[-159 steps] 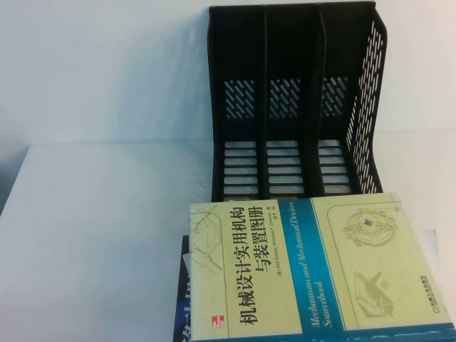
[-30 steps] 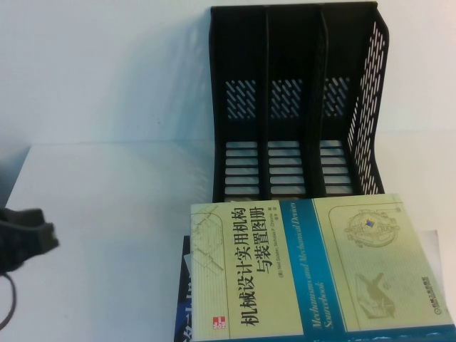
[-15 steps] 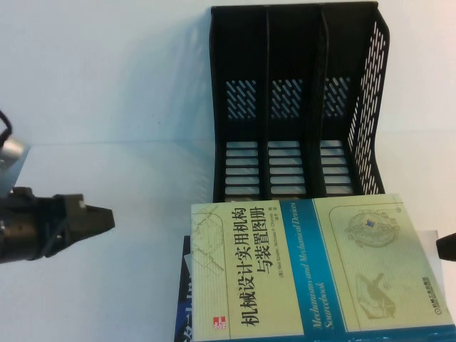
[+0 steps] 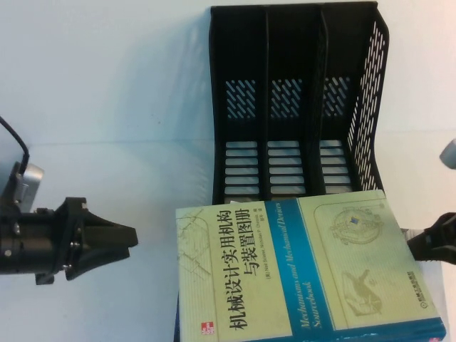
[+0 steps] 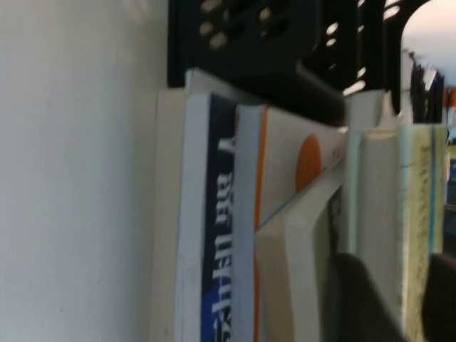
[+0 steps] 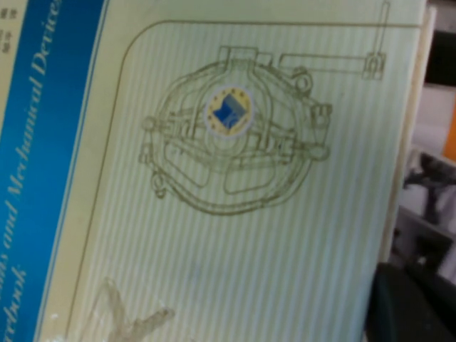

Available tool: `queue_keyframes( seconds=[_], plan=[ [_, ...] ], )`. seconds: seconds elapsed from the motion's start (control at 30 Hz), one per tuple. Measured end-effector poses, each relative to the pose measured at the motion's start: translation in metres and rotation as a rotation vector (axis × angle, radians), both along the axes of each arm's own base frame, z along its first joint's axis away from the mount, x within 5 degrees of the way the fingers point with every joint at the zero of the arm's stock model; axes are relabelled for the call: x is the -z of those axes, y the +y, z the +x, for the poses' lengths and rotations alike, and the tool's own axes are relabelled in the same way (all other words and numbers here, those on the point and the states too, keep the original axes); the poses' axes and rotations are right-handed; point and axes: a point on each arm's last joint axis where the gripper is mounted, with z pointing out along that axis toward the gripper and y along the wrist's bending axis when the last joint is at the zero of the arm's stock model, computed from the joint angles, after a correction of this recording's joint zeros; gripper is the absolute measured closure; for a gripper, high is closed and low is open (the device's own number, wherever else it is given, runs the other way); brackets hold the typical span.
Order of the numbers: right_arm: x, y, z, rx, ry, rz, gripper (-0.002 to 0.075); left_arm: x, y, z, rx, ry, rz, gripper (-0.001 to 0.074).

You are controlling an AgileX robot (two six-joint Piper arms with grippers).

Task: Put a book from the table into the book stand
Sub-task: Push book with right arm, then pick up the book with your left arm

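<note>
The pale yellow-green book (image 4: 306, 271) with a blue spine band lies flat on top of a stack at the near middle of the white table (image 4: 107, 107), slightly skewed. The black three-slot book stand (image 4: 292, 107) stands just behind it, slots empty. My left gripper (image 4: 128, 241) is open, level with the book's left edge and a short gap from it. In the left wrist view the book's page edge (image 5: 417, 214) shows between the fingers (image 5: 363, 299). My right gripper (image 4: 420, 246) is at the book's right edge. The right wrist view shows the cover (image 6: 214, 178) close up.
Under the book lie other books, seen edge-on in the left wrist view: one with a dark blue spine (image 5: 217, 214) and one with an orange mark (image 5: 299, 164). The stand's base meets the stack's far side. Bare table lies to the left.
My left gripper has moved right toward the book's left edge. My right gripper has come in at the right edge. The book has shifted left and turned slightly.
</note>
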Motion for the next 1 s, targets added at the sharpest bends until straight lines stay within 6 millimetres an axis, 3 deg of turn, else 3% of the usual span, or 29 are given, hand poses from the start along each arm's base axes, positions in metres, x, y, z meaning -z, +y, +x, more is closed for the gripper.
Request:
queue_keyframes(
  seconds=[0.23,0.3,0.43,0.5,0.53,0.6,0.63,0.83,0.9,1.0],
  plan=[
    [0.007,0.033,0.001,-0.122,0.038,0.018,0.0723,0.021,-0.024,0.001,0.153,0.113,-0.065,0.0129],
    [0.008,0.038,0.000,-0.139,0.040,0.021,0.0723,0.023,-0.033,-0.001,0.193,0.123,-0.068,0.0079],
    [0.006,0.039,0.001,-0.142,0.035,0.023,0.0723,0.023,-0.050,-0.005,0.275,0.108,-0.063,0.0050],
    [0.006,0.040,0.001,-0.149,0.034,0.021,0.0723,0.023,-0.056,-0.007,0.298,0.110,-0.063,0.0072],
    [0.005,0.040,0.002,-0.153,0.032,0.021,0.0723,0.024,-0.057,-0.007,0.298,0.117,-0.059,0.0127],
    [0.002,0.040,0.003,-0.173,0.027,0.011,0.0723,0.026,-0.056,-0.006,0.284,0.125,-0.027,0.0361],
    [0.000,0.040,0.003,-0.185,0.024,0.004,0.0723,0.026,-0.057,-0.006,0.290,0.123,-0.042,0.0397],
    [-0.031,0.037,-0.001,-0.190,-0.075,-0.029,0.0722,0.004,-0.059,-0.007,0.283,0.022,-0.072,0.0408],
    [-0.052,0.037,-0.008,-0.192,-0.123,-0.002,0.0723,-0.017,-0.059,-0.006,0.257,-0.027,-0.086,0.0503],
    [-0.081,0.037,-0.021,-0.191,-0.195,0.021,0.0723,-0.060,-0.061,-0.008,0.208,-0.135,-0.065,0.0528]
  ],
)
